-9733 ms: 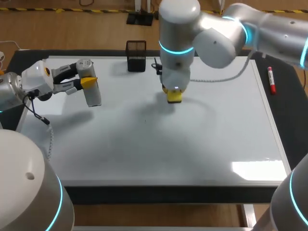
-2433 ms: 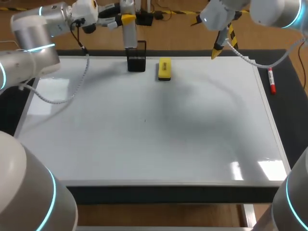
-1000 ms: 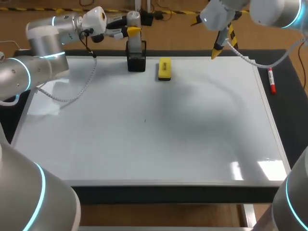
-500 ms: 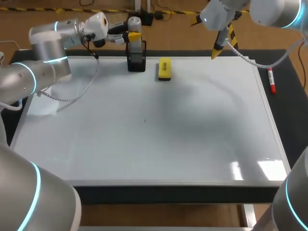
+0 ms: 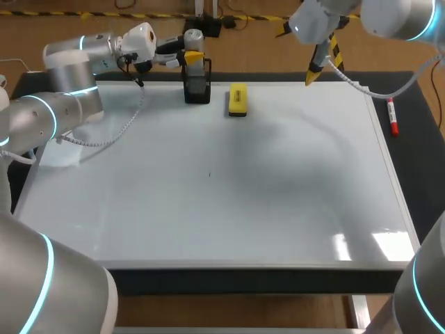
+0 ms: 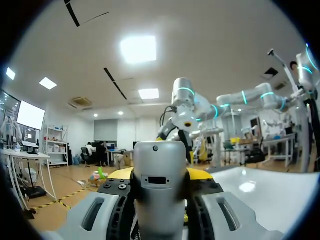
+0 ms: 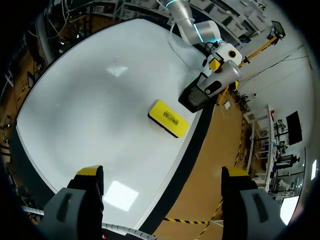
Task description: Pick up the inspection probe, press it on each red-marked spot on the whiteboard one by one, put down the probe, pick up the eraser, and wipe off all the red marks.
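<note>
Two things stand close together on the far edge of the glossy white rectangular whiteboard (image 5: 208, 223), at about 12 o'clock. One is a black wire-mesh square holder (image 5: 197, 90). Just beside it at its 3 o'clock, apart from it, is a yellow block-shaped eraser (image 5: 238, 99), which lies flat with its long side running from near to far. Off the board's 3 o'clock edge, a red-capped white marker pen (image 5: 393, 116) lies on the dark worktop (image 5: 424, 174).

The left pincer (image 5: 192, 56) is directly over the holder, its yellow tips pinching a smooth grey metal cylindrical probe (image 6: 159, 160) from both sides. The probe stands nearly upright, with its lower end down inside the holder's open top, so the mesh walls surround it there. How deep it reaches cannot be told. The left arm's white cable hangs in a loop above the board at about 10 o'clock.

The right pincer (image 7: 162, 172) hangs high over the board's far edge at about 1 o'clock. Its fingers are spread wide and grip nothing. From its wrist the eraser and holder lie ahead of it, well apart from it.
</note>
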You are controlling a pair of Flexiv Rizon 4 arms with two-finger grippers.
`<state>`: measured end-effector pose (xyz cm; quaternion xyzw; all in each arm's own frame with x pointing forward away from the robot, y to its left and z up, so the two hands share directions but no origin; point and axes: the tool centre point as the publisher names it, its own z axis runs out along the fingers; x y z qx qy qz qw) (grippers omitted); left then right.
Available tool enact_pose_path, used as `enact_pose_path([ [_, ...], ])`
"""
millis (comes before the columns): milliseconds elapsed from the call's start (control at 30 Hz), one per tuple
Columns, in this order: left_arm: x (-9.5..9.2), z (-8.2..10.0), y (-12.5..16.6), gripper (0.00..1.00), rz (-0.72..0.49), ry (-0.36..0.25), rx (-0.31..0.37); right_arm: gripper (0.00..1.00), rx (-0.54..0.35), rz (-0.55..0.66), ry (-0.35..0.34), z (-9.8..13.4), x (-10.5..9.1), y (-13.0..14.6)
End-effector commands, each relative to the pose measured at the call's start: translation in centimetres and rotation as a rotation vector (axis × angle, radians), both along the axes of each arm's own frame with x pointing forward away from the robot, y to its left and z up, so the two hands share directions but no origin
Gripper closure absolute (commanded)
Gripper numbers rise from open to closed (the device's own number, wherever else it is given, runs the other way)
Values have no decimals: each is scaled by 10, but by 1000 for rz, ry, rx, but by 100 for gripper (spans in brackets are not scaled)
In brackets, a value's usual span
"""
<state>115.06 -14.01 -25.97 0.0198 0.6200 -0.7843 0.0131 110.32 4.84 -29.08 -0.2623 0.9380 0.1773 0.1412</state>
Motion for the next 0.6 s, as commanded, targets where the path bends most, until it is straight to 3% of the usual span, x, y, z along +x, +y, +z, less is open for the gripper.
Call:
enact_pose_path([
  [33, 4, 0, 0, 4, -14, 1, -1, 0, -4, 2, 1, 1, 0, 0],
  [67, 3, 0, 0, 0, -14, 1, -1, 0, -4, 2, 1, 1, 0, 0],
  [367, 0, 7, 1, 0, -3, -15, 16, 0, -4, 2, 1, 1, 0, 0],
  [600, -4, 12, 15, 0, 120, -83, 226, 0, -4, 2, 1, 1, 0, 0],
])
